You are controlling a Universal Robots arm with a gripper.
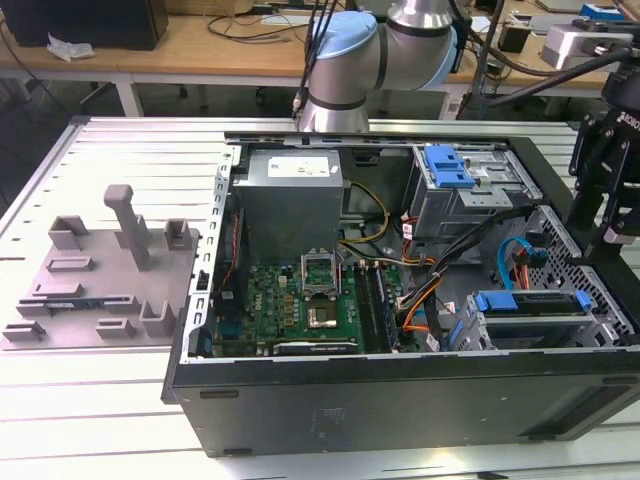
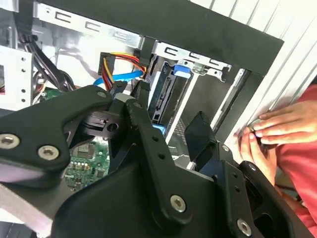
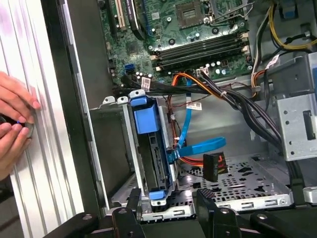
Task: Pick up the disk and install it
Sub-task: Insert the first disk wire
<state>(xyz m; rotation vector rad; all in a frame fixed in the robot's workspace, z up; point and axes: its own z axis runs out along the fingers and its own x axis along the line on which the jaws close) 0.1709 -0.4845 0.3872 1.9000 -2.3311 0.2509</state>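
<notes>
The disk [image 1: 528, 304] sits in the drive bay at the near corner of the open computer case, on the exterior view's right, with its blue carrier edge facing up. In the first wrist view the disk [image 3: 148, 148] stands on edge in the bay, its blue tab showing. My gripper [image 1: 605, 235] hangs above the case's edge on that side, just beyond the bay. Its fingers are open in both wrist views, gripper [image 3: 171, 206] and gripper [image 2: 171, 111], with nothing held. They hover above the end of the disk [image 2: 167, 96] without touching it.
A person's hands [image 3: 12, 124] are held together around a small object, off to the side beyond the case wall; a hand [image 2: 277, 129] shows again in the second wrist view. Loose cables [image 3: 198, 146], the motherboard [image 1: 300, 295] and the grey power supply [image 1: 290, 195] fill the case. A grey fixture [image 1: 100, 265] stands on the exterior view's left.
</notes>
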